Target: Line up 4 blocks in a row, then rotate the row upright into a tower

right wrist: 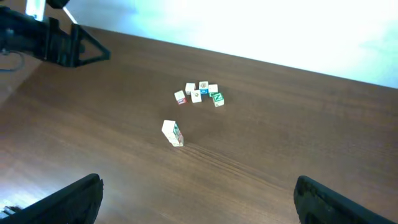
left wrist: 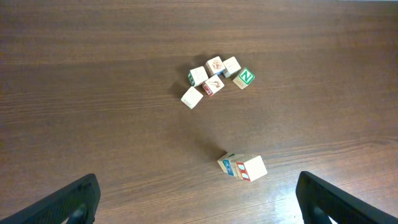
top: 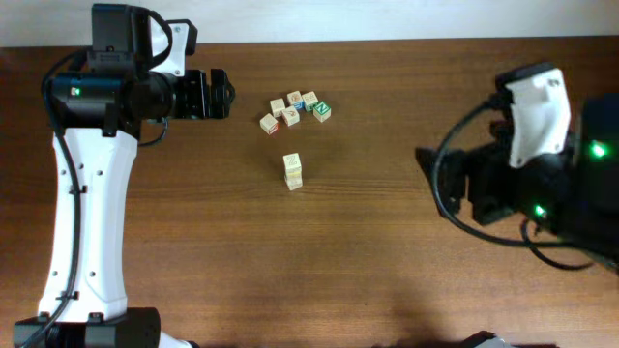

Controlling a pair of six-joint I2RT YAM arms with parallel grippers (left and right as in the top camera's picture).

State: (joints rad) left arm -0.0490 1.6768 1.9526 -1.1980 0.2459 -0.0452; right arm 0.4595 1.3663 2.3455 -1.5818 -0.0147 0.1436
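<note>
Pale-wood alphabet cubes (top: 290,117) lie free on the dark wooden table (top: 387,271), with both arms well apart from them.
Six cubes sit in a loose cluster toward the table's far edge, with the green-N cube (left wrist: 244,77) at its right end in the left wrist view. A pair of cubes (top: 293,171) showing blue and red faces stands apart from the cluster, nearer the table's middle. The two touch and seem to be one on top of the other, though I cannot tell for sure. The left gripper (left wrist: 196,186) and the right gripper (right wrist: 197,183) both have jaws spread wide and hold nothing. Nothing visible marks which cubes have been turned, so how many of the four are done cannot be read. Judging by the empty grippers, no rotation is under way now.
</note>
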